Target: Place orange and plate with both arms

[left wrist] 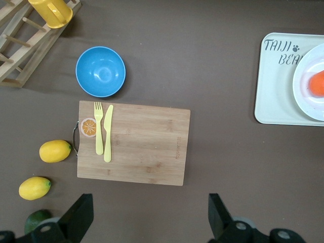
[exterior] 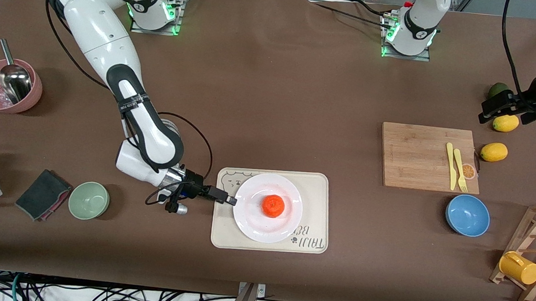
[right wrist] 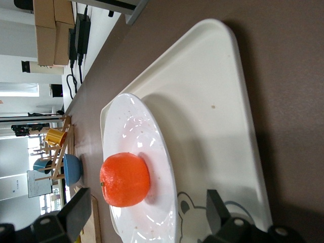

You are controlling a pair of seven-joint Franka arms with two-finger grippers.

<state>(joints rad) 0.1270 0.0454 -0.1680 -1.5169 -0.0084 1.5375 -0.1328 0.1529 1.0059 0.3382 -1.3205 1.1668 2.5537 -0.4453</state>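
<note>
The orange [exterior: 273, 205] lies in the middle of the white plate [exterior: 253, 218], which rests on the cream bear-print tray [exterior: 318, 192]. My right gripper [exterior: 227, 199] is low at the plate's rim, on the side toward the right arm's end, and it is open. In the right wrist view its fingers [right wrist: 76, 205] stand wide apart with the plate [right wrist: 132, 132] and the orange [right wrist: 125, 179] just ahead on the tray [right wrist: 202, 101]. My left gripper [exterior: 490, 109] is open and empty, raised over the lemons. The left wrist view shows the gripper [left wrist: 149, 217], the plate [left wrist: 305, 88] and the orange [left wrist: 318, 83].
A wooden board [exterior: 415, 157] with a yellow knife and fork, a blue bowl [exterior: 467, 215], two lemons [exterior: 493, 152], an avocado [exterior: 497, 88] and a rack with a yellow mug [exterior: 519, 267] are at the left arm's end. A green bowl [exterior: 89, 200], a dark cloth [exterior: 43, 194] and a pink bowl [exterior: 7, 86] are at the right arm's end.
</note>
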